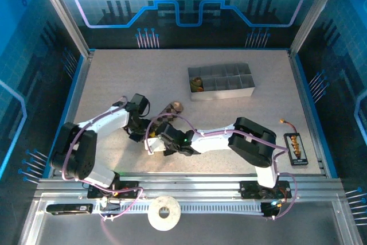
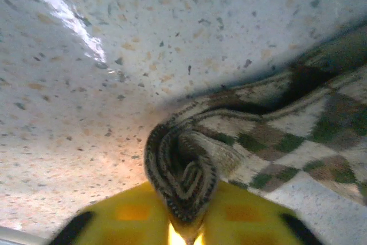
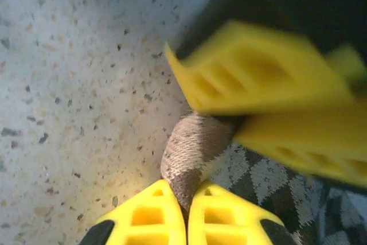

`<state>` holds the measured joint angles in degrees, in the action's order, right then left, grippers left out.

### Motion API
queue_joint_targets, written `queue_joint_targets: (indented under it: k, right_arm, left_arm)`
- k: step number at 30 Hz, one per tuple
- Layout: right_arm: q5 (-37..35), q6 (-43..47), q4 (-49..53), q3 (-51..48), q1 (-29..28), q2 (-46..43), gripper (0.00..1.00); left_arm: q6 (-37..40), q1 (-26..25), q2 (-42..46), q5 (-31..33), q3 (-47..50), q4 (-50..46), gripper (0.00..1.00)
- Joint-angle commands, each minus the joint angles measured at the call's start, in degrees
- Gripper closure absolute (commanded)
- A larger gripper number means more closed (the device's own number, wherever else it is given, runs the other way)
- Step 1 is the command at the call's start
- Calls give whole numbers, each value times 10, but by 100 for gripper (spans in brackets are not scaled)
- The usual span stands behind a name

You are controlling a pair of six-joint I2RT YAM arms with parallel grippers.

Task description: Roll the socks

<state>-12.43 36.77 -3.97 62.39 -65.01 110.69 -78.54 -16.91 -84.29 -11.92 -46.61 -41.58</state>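
On speckled surface (image 2: 86,113), near front middle: brown check sock (image 2: 275,142). Its rolled end loose in opening left end effector (image 2: 182,230). Same sock pinched tight in right end effector (image 3: 186,216). Far back, green sock (image 1: 196,85) sits in left end of grey tray (image 1: 229,94).

The diamond-check sock (image 1: 171,109) lies at the centre of the top view, one end rolled. The olive-green sock (image 1: 196,85) sits bundled at upper centre.
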Motion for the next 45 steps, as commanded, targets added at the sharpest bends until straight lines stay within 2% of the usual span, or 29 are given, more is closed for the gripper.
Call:
queue_joint_targets:
  k: [1, 2, 5, 6, 11, 17, 21, 28, 34, 36, 38, 40, 41, 43, 45]
  right_arm:
    - [96, -74, 108, 10, 29, 16, 100]
    - [119, -91, 118, 13, 37, 16, 100]
    - [179, -119, 159, 34, 54, 30, 100]
    - [186, -127, 171, 41, 57, 37, 100]
    - [247, -160, 202, 68, 80, 54, 100]
    - [378, -237, 245, 118, 132, 92, 100]
    - [467, -272, 276, 149, 165, 123, 100]
    - [541, -328, 300, 179, 198, 165, 100]
    - [571, -364, 322, 206, 213, 196, 100]
    - [569, -364, 318, 203, 213, 192, 100]
    - [565, -363, 303, 194, 212, 178, 100]
    - [554, -357, 272, 172, 210, 153, 89]
    - [542, -352, 250, 155, 208, 129, 81]
    - [504, -330, 221, 124, 199, 87, 65]
    - [447, -294, 180, 83, 187, 34, 58]
  left_arm:
    - [-13, 19, 61, 4, 6, -54, 51]
    - [-18, 28, 74, 1, 11, -54, 42]
    - [-23, 53, 103, -8, 27, -56, 29]
    - [-25, 61, 111, -10, 34, -57, 27]
    - [-29, 70, 143, -20, 60, -34, 26]
    - [-58, 43, 170, -48, 109, 68, 30]
    - [-76, 15, 154, -46, 126, 127, 30]
    - [-76, -4, 94, -30, 129, 195, 32]
    - [-63, -15, 39, -13, 124, 209, 45]
    - [-60, -20, 27, -4, 120, 195, 57]
    - [-63, -24, 16, 5, 115, 156, 75]
    - [-67, -24, 6, 3, 111, 111, 94]
    - [-72, -24, 3, 2, 108, 81, 100]
    - [-74, -24, 3, -1, 104, 40, 100]
    - [-78, -23, 8, 3, 96, -3, 100]
